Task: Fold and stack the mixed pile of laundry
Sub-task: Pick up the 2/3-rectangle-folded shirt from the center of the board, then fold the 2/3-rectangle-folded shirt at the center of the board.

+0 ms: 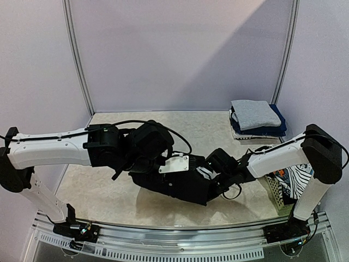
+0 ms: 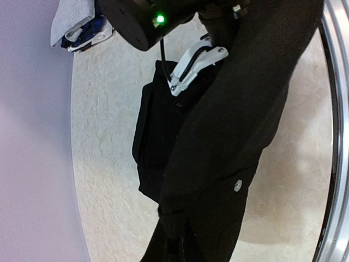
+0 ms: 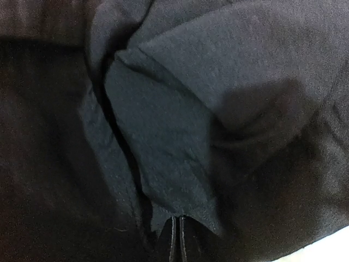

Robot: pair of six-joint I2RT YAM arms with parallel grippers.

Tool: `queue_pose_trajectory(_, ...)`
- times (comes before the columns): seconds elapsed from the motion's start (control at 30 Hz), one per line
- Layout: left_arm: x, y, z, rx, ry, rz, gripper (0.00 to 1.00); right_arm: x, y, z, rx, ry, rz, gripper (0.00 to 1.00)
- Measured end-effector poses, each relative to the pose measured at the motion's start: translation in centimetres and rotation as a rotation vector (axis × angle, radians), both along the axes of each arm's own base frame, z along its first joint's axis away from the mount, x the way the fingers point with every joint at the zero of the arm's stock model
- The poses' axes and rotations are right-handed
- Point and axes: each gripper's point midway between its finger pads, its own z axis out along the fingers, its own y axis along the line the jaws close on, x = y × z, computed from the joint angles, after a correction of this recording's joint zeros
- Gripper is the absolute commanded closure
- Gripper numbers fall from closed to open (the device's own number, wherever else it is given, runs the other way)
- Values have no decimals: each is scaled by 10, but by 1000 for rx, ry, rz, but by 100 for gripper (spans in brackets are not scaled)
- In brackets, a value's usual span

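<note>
**Both grippers pinching the black top at mid-counter, ready to spread it for folding.**

Your right gripper is pressed together on a fold of the black top, low in the centre of its wrist view. Your left gripper is likewise pinched shut on it, with cloth draping from it down the left wrist view. The top hangs bunched over the middle of the counter, between the two arms. Lift both edges evenly, draw them apart until the cloth is taut, and lay it flat before creasing; a lopsided pull will likely twist it. The folded stack sits at the upper right and the basket at the lower right.
</note>
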Motion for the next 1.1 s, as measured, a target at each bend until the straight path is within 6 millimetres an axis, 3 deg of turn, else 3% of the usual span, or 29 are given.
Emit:
queue_pose_trajectory(0.33,26,-18,-10,5,44,-39,100,-2,-11,3,-2,-5,-49,94)
queue_pose_trajectory(0.53,46,-26,-19,16,68,-65,100,23,-51,28,-92,-122,-232,73)
queue_pose_trajectory(0.7,59,-35,-26,25,87,-86,100,39,-103,49,-152,-222,-424,70)
queue_pose_trajectory(0.8,69,-40,-28,23,94,-92,100,44,-125,57,-165,-266,-502,70)
queue_pose_trajectory(0.93,85,-46,-33,24,107,-95,100,47,-138,63,-168,-308,-557,70)
queue_pose_trajectory(1.1,113,-52,-53,42,134,-80,100,51,-146,71,-162,-345,-598,72)
